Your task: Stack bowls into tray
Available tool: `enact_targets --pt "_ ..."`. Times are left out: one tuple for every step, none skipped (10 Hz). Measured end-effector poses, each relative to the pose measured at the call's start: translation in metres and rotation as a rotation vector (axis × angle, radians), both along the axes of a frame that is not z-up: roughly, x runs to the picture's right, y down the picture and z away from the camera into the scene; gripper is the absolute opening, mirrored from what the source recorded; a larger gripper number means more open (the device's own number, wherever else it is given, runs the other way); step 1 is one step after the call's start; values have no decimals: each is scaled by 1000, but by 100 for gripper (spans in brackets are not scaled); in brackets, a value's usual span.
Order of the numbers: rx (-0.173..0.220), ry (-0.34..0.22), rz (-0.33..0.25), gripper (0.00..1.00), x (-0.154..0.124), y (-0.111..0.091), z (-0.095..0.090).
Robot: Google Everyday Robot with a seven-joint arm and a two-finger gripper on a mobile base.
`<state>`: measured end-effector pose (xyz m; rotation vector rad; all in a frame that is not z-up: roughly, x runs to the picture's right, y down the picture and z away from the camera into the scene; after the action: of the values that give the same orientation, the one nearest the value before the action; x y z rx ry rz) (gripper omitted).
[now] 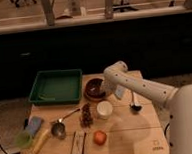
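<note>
The green tray sits at the back left of the wooden table and holds no bowl. Just right of it stands the dark maroon-brown bowl. A red-orange rim shows under its front edge, so the two bowls seem nested. My gripper is at the end of the white arm, down at the right edge of the bowls and touching or very near them. The arm's wrist hides most of the gripper.
A white cup stands in front of the bowls, with a brown cone-like object beside it. A metal measuring cup, blue sponge, green cup, banana, orange fruit, dark flat box and dark ladle lie around.
</note>
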<state>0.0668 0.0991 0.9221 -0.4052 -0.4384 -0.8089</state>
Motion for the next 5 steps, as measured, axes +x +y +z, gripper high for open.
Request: enact_targets --pt "7 -4 -1 1 0 -4 -2" --pt "16 -13 -2 0 -1 -9 -6" --pt "25 -20 -3 0 -1 -13 -9" --pt "32 -27 -4 0 -1 -17 -12" --pt "42 -33 -3 0 -1 -22 -15"
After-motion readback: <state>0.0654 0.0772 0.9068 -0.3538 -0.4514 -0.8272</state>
